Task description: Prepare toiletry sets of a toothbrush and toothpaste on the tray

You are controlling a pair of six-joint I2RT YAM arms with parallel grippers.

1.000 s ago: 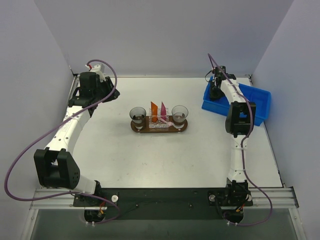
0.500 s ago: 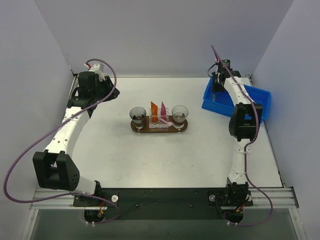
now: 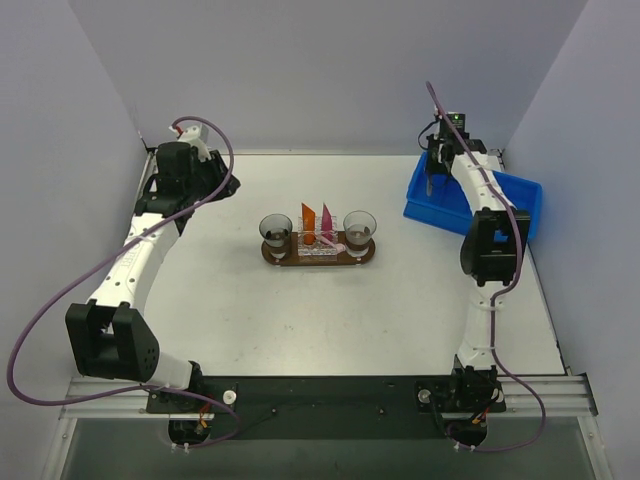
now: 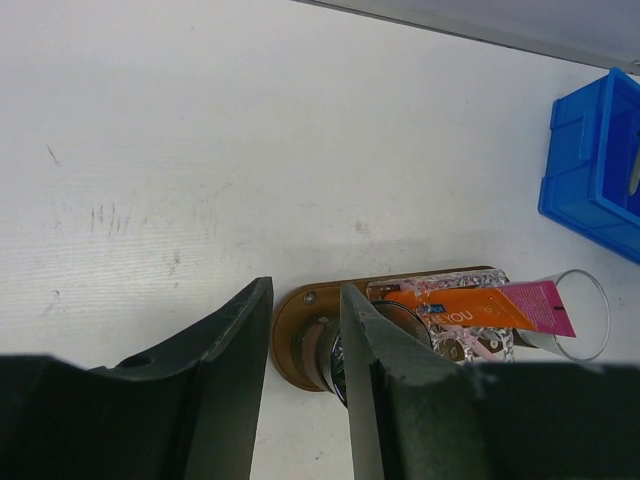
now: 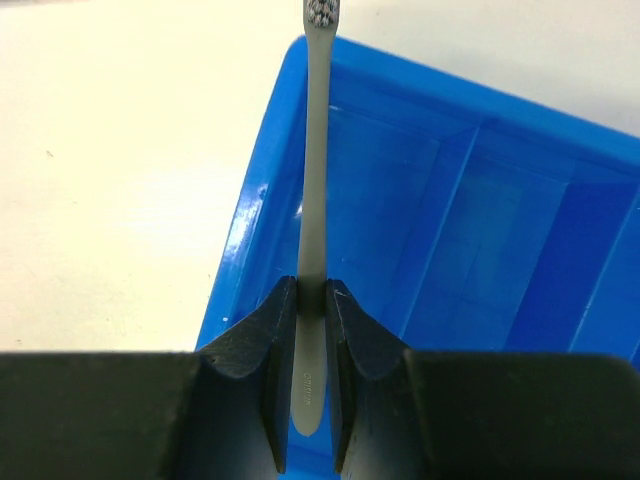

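Observation:
My right gripper (image 5: pixel 312 290) is shut on the handle of a thin grey toothbrush (image 5: pixel 316 150), which is held head-up over the blue bin (image 5: pixel 480 220). From above, this gripper (image 3: pixel 437 165) is at the bin's back left corner. The dark-brown tray (image 3: pixel 318 262) lies mid-table. Leaning upright on it are the toothpaste tubes, one orange (image 3: pixel 309 222) and one magenta (image 3: pixel 327 222), with a pale-pink toothbrush (image 3: pixel 335 242) beside them. My left gripper (image 3: pixel 228 186) stands open and empty, well left of the tray. Its wrist view shows the tray's end (image 4: pixel 295 330) just beyond the fingertips.
Two clear cups (image 3: pixel 275 229) (image 3: pixel 359 225) stand on the tray's ends. The blue bin (image 3: pixel 510 205) sits at the back right, near the side wall. Walls enclose the table on three sides.
My right gripper has risen and shifted back and to the right above the bin, carrying the grey toothbrush. The left arm has barely moved.

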